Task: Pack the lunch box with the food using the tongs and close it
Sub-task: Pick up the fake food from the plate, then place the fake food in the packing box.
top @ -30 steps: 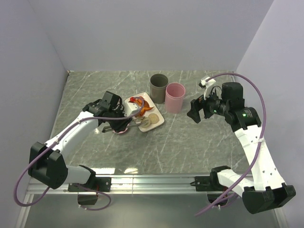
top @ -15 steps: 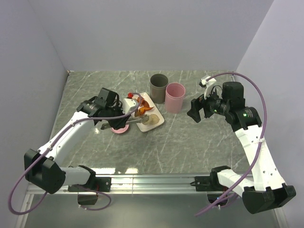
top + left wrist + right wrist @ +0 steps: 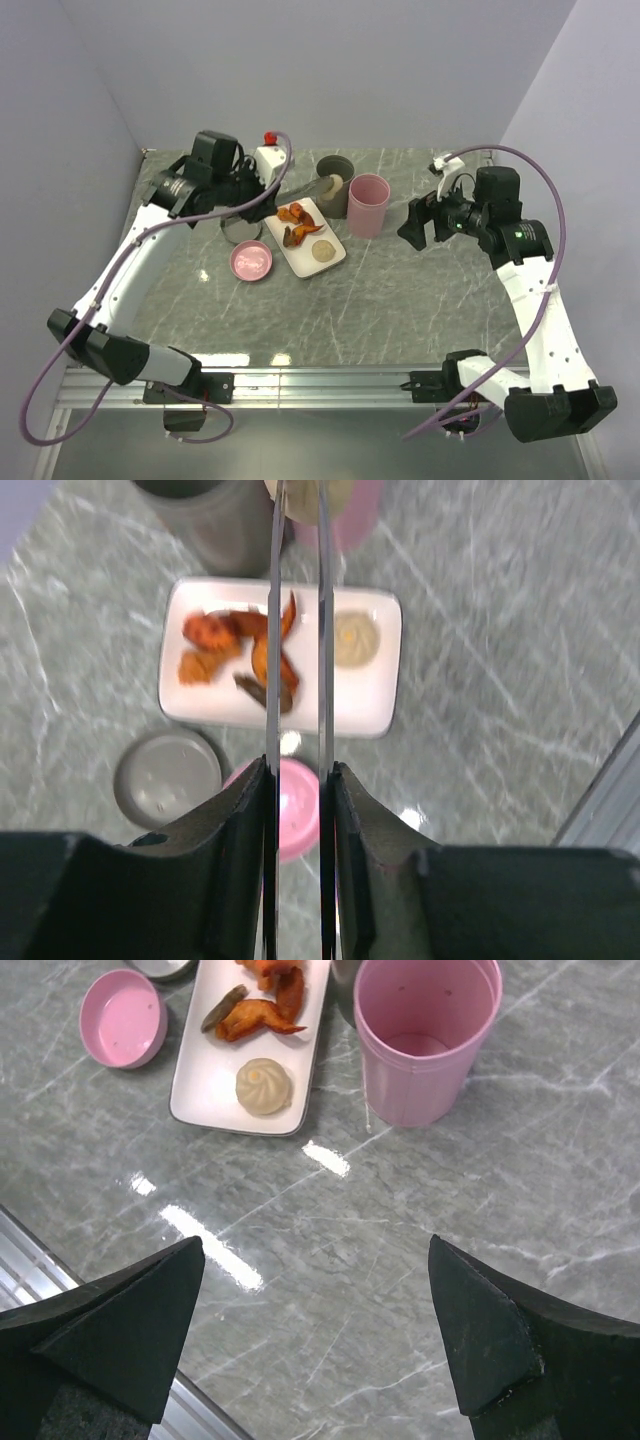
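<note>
Left gripper (image 3: 297, 775) has swung from tray (image 3: 375, 695) to lunch box (image 3: 338, 164), squeezing tongs (image 3: 297, 630) that pinch a bun (image 3: 333, 183) over its rim. Easing could drop it outside. Right gripper (image 3: 315, 1330) gapes, empty.

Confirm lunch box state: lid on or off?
Off. The lunch box stands uncovered; its grey lid lies apart, beside the white tray.

In the left wrist view the tongs (image 3: 273, 630) run off the top edge, tips unseen; the lunch box (image 3: 215, 525) is cut there too. From the right wrist the pink cup (image 3: 425, 1040) hides most of it, and the grey lid (image 3: 165, 966) is clipped.
</note>
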`<control>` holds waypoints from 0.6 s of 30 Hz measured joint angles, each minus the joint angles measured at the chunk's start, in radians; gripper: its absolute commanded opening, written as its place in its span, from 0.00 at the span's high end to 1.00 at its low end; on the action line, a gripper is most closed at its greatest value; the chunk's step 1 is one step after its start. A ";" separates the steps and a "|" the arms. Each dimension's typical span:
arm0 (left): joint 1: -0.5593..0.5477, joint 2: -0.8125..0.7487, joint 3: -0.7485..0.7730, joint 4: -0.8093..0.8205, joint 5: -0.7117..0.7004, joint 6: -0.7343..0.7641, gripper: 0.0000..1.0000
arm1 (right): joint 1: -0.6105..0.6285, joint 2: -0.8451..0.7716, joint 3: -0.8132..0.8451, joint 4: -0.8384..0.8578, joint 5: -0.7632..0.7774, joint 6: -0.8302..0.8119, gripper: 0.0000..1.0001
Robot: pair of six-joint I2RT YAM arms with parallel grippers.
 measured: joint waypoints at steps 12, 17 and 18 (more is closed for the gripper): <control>-0.104 0.235 0.194 0.065 0.011 -0.055 0.98 | -0.058 0.106 0.010 0.002 -0.055 0.104 0.00; -0.119 0.301 0.194 0.099 0.002 -0.063 0.97 | -0.094 0.150 0.034 0.001 -0.053 0.142 0.00; -0.119 0.309 0.194 0.106 0.000 -0.065 0.97 | -0.103 0.154 0.039 0.001 -0.052 0.151 0.00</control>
